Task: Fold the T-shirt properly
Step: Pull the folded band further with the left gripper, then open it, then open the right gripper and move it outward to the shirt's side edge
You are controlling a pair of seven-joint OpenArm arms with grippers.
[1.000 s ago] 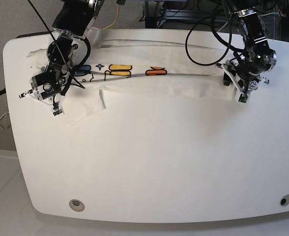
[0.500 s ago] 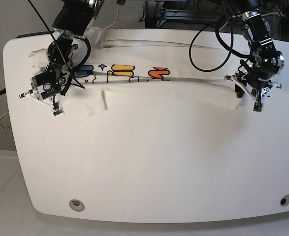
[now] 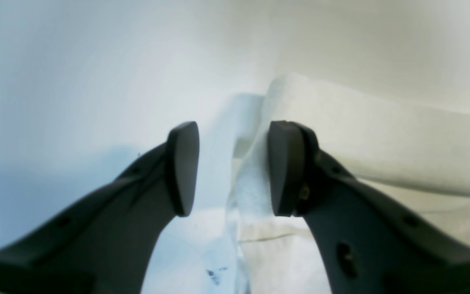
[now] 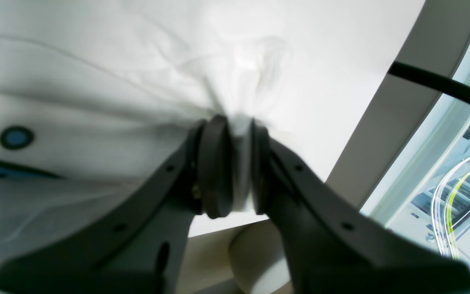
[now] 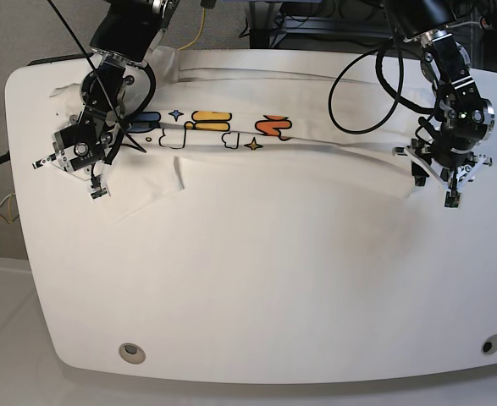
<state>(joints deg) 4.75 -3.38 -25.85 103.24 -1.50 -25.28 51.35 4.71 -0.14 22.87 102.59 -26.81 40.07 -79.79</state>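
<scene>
One T-shirt (image 5: 256, 152) is seen, a soft white cloth spread in a long band across the far part of one table (image 5: 256, 288), which is smooth, white and round-cornered. Two grippers are counted, each with two dark, matte, curved fingers ending in oval pads.

The right gripper (image 4: 235, 171) is pressed together on a bunch of the cloth: the fabric is gathered into radiating wrinkles just ahead of its pads and is squeezed between them. To one side of this gripper a printed blue dot ringed in black (image 4: 16, 137) is shown on the cloth. In the base view two orange and yellow rounded letter shapes (image 5: 210, 119) and two small dark stars are counted on the shirt between the two grippers.

The left gripper (image 3: 233, 167) is held with its fingers spread; a folded, layered edge of the shirt lies in the gap and touches the inner face of one pad (image 3: 282, 167), while the other pad (image 3: 184, 167) stands apart from the cloth. A stitched hem line runs across beneath that gripper
</scene>
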